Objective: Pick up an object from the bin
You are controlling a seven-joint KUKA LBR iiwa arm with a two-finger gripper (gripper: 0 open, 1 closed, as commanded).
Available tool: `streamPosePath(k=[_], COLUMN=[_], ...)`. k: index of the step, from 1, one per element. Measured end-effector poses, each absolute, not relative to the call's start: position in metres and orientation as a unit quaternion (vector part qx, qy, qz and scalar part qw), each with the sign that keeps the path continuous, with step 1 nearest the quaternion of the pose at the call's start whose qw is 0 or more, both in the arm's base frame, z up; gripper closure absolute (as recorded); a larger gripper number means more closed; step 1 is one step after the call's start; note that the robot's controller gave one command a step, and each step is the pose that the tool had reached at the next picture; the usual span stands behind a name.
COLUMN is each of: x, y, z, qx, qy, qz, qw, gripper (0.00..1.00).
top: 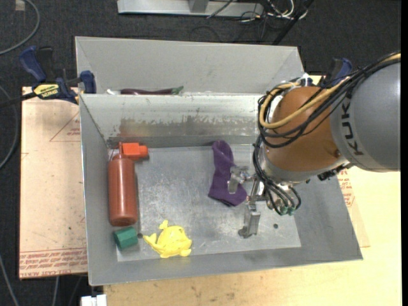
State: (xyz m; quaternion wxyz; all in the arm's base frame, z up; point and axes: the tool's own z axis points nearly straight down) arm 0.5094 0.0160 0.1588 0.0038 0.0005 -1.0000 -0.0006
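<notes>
My gripper (244, 203) hangs low over the right half of the bin, under the orange wrist cover. It is open: one finger (238, 182) stands against the right edge of a purple, floppy, glove-like thing (222, 171), and the other finger (250, 224) is down near the bin floor, closer to the front. Bare floor shows between the fingers. The purple thing lies in the middle of the bin, stretching from the back wall toward the front.
A red bottle with an orange cap (123, 187) lies along the left wall. At the front left a small green block (126, 237) sits beside a yellow toy figure (168, 240). The arm and its cables cover the bin's right side.
</notes>
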Motion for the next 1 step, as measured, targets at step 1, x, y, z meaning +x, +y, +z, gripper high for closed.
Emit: streamPosePath(k=[1], x=[0.5111], y=[0.016], z=[0.163], qx=[0.0], qy=[-1.0], qz=[-0.001], qw=[0.0], gripper=[0.0])
